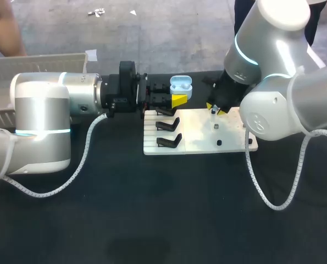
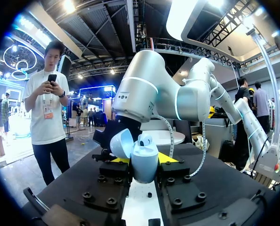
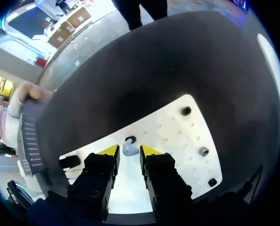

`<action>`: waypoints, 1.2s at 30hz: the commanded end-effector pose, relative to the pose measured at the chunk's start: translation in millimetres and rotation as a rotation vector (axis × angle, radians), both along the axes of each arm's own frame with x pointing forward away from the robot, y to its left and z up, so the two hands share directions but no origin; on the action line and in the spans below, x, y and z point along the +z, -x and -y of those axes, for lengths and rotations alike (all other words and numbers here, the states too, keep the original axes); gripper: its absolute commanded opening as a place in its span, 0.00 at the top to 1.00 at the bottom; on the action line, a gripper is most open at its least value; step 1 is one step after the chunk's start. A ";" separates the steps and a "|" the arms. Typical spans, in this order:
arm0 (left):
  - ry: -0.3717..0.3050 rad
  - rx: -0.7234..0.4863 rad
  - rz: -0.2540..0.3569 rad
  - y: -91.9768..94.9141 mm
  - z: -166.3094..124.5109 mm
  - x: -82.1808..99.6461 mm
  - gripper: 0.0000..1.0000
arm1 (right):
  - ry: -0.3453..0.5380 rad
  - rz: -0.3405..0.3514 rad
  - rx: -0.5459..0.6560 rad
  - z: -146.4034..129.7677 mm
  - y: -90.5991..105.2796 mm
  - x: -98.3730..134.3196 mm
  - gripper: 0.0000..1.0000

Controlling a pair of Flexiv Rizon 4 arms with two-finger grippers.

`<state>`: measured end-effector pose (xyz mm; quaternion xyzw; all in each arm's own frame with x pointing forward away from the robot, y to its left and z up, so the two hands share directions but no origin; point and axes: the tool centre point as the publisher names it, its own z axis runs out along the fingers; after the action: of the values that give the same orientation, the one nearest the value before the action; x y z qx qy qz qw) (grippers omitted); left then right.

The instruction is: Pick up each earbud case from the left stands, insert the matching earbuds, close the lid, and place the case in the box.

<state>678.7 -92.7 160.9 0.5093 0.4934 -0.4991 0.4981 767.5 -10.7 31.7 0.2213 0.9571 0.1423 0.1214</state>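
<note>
One light-blue earbud case [image 2: 144, 164] is held above the table, its lid tipped back and open. A single earbud [image 2: 146, 139] sits in the case's socket farther from the left arm. The left gripper [image 2: 144, 161] clamps the case body, one yellow-tipped finger pressed against each side, as the left wrist view shows. In the head view this gripper points sideways over the far left corner of a white board [image 1: 199, 135].

A second earbud [image 3: 130, 149] stands on the board, just beside a small dark hole, directly in the mouth of the right gripper [image 3: 130, 151]. Whether that gripper has hold of it cannot be told. The right arm [image 1: 284, 104] comes in from the right and points steeply down at the board's far edge.

Three black stands [image 1: 168, 141] lie in a row along the board's left side, all bare. The board rests on a dark table [image 1: 152, 220]. A pale box [image 1: 42, 60] stands at the far left, behind the left arm [image 1: 42, 118].
</note>
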 end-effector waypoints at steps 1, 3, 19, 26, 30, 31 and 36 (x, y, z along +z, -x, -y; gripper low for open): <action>0.004 0.005 0.004 0.7 0.5 -1.0 1.00 | 0.000 -0.006 0.001 -1.0 -2.0 -1.7 0.87; 0.004 0.005 0.004 0.7 0.5 -1.0 1.00 | 0.001 -0.007 0.002 -1.0 -2.2 -2.2 0.96; 0.004 0.005 0.004 0.7 0.5 -1.0 1.00 | 0.001 -0.020 0.020 3.1 5.2 9.3 1.00; 0.004 0.005 0.004 0.7 0.5 -1.0 1.00 | -0.017 -0.030 0.059 7.3 17.3 27.3 1.00; 0.004 0.005 0.004 0.7 0.5 -1.0 1.00 | -0.030 -0.038 0.110 8.9 26.1 39.5 1.00; 0.004 0.005 0.004 0.7 0.5 -1.0 1.00 | -0.037 -0.041 0.123 10.2 28.3 42.5 1.00; 0.004 0.005 0.004 0.7 0.5 -1.0 1.00 | -0.064 -0.051 0.210 14.2 41.4 56.8 1.00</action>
<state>678.7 -92.7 160.9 0.5093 0.4934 -0.4991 0.4981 733.4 -15.6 77.6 0.1345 0.9726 0.1698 0.0846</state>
